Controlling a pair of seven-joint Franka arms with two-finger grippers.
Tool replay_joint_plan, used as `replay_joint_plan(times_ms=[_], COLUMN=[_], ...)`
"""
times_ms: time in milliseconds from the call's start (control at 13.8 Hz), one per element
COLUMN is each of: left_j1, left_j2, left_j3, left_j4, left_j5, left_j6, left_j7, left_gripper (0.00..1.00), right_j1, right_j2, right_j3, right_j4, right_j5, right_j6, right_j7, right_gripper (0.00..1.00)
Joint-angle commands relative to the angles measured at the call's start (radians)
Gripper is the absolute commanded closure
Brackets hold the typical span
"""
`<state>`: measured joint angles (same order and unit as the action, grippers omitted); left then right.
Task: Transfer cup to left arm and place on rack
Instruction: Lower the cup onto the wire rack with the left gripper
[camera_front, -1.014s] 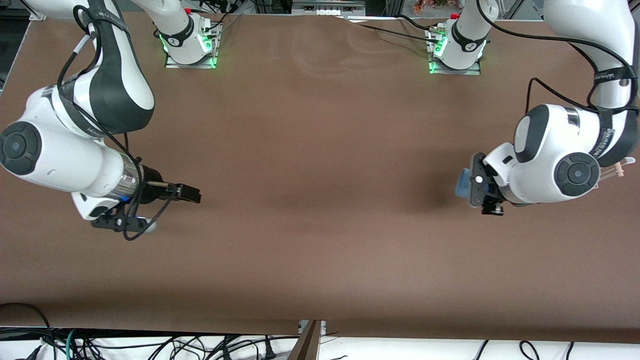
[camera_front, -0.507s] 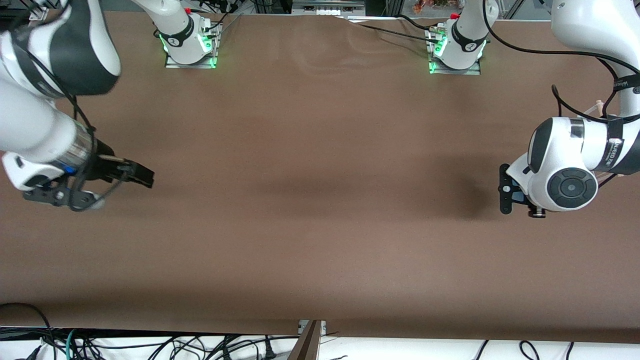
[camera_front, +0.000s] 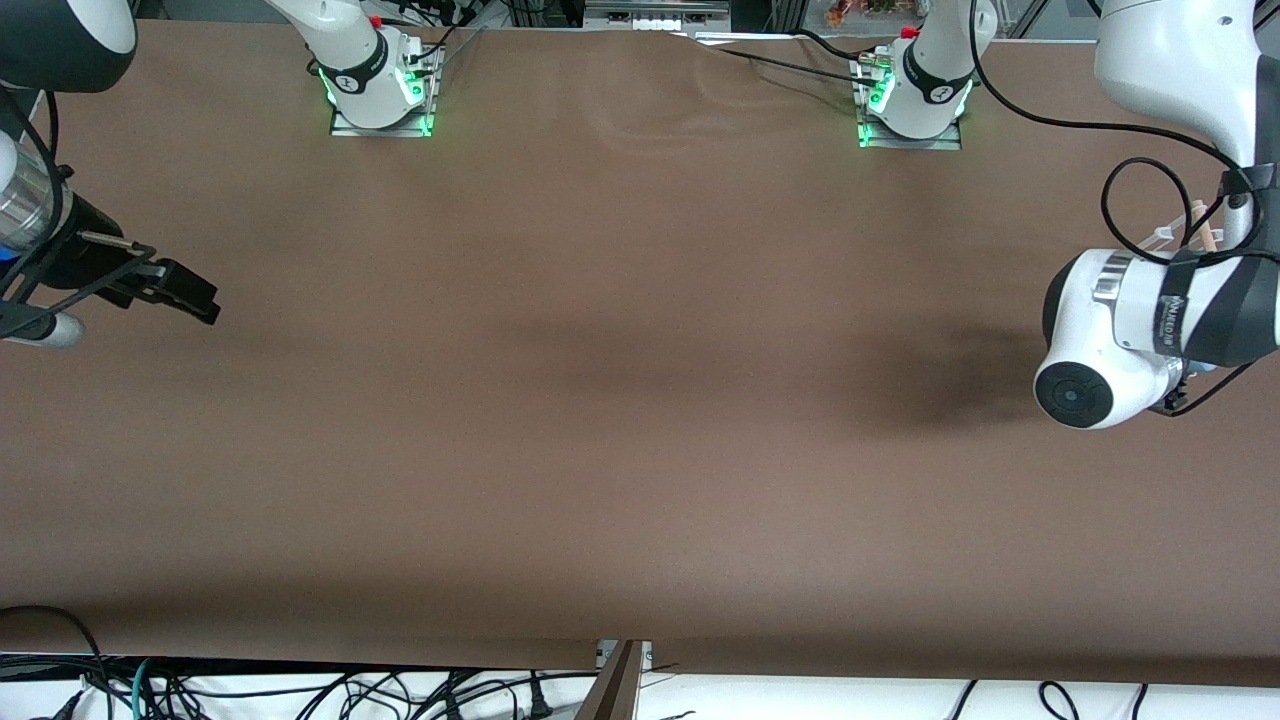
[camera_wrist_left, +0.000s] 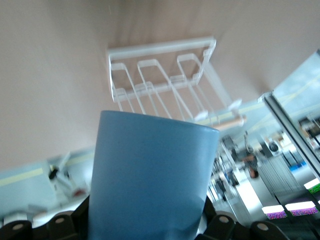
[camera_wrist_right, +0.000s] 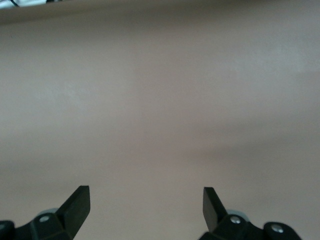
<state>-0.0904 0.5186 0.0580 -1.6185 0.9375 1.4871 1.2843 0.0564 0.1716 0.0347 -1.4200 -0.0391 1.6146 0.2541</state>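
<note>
The light-blue cup (camera_wrist_left: 150, 175) fills the left wrist view, with my left gripper (camera_wrist_left: 150, 227) shut on its lower part. The cup hangs in the air just short of the rack (camera_wrist_left: 165, 85), a white wire frame with upright loops and a wooden dowel (camera_wrist_left: 230, 121). In the front view the left arm's wrist (camera_front: 1110, 340) covers the gripper and the cup, and only a corner of the rack (camera_front: 1190, 228) shows past it at the left arm's end of the table. My right gripper (camera_front: 175, 288) is open and empty over the right arm's end of the table, its black fingertips (camera_wrist_right: 80, 200) wide apart.
The brown table (camera_front: 640, 400) stretches between the two arms. The arm bases (camera_front: 380, 90) (camera_front: 910, 100) with green lights stand along the edge away from the front camera. Cables lie below the table's near edge (camera_front: 400, 690).
The left arm has swung with the cup toward its own end of the table, over to the rack. The right arm has drawn back toward its end, still open.
</note>
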Motion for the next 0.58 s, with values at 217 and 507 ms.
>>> replay_joint_plan(times_ms=[217, 507], left_j1=[0.020, 0.058], left_j2=[-0.135, -0.135], left_j3=[0.000, 0.002], left_j4=[-0.380, -0.415], left_j5=[0.314, 0.363], left_j6=[0.005, 0.065], left_j7=[-0.386, -0.520], left_gripper=[1.00, 1.00], right_j1=[-0.015, -0.015], right_j2=[-0.043, -0.029], right_j3=[0.013, 0.011], right_j4=[-0.034, -0.013], right_j5=[-0.019, -0.019], right_j6=[-0.051, -0.078], right_j7=[-0.116, -0.125], right_gripper=[0.00, 0.00])
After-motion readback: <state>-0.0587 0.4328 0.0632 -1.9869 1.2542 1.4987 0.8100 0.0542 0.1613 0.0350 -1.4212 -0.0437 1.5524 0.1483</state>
